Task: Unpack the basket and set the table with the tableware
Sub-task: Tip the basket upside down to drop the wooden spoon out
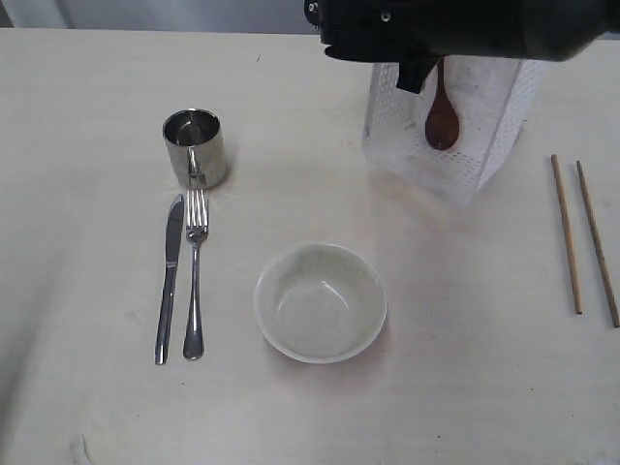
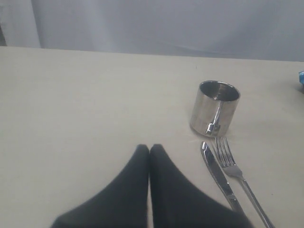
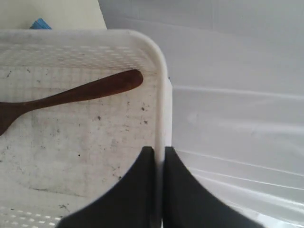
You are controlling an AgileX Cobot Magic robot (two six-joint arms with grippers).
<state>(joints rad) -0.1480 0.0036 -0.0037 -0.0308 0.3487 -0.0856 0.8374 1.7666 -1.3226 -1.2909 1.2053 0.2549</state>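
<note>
The white lattice basket (image 1: 484,145) is tipped up at the back right of the table (image 1: 436,387), with the wooden spoon (image 1: 442,118) inside it. My right gripper (image 3: 159,151) is shut on the basket's rim (image 3: 161,85); the spoon (image 3: 71,95) lies against the basket's floor. The steel cup (image 1: 195,147), knife (image 1: 170,276), fork (image 1: 196,271) and white bowl (image 1: 320,301) sit on the table, chopsticks (image 1: 581,237) at the right. My left gripper (image 2: 149,148) is shut and empty, left of the knife (image 2: 218,175), fork (image 2: 235,171) and cup (image 2: 216,108).
The right arm's dark body (image 1: 455,29) hangs over the basket's top. A blue scrap (image 3: 40,23) shows beyond the basket's rim, and a blue edge (image 2: 301,78) at the far side of the table.
</note>
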